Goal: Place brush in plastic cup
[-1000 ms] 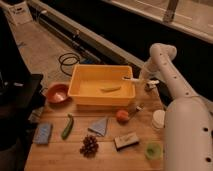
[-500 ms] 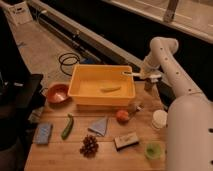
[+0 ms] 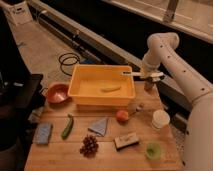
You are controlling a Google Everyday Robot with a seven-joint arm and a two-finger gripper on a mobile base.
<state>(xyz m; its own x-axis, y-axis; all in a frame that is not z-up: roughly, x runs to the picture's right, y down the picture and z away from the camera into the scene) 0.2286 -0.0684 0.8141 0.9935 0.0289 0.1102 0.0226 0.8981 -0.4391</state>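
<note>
My gripper (image 3: 145, 76) hangs just past the back right corner of the yellow bin (image 3: 80, 90), shut and empty. The slim white bar on my gripper is part of it and roughly level, its left end reaching over the bin's right rim. The plastic cup (image 3: 153, 150), small and translucent light green, stands upright near the table's front right corner, well in front of the gripper. My white arm (image 3: 172, 60) comes in from the right.
A white round tub (image 3: 160, 119) stands behind the cup. An orange fruit (image 3: 122, 116), a grey-blue cloth (image 3: 99, 126), grapes (image 3: 89, 145), a dark block (image 3: 125, 141), a green vegetable (image 3: 67, 126), a blue sponge (image 3: 43, 133) and a red bowl (image 3: 56, 93) lie about. A yellowish curved piece (image 3: 111, 89) lies in the bin.
The arm has risen a little, and the empty gripper has shifted slightly at the bin's right rim. Everything on the table has stayed put.
</note>
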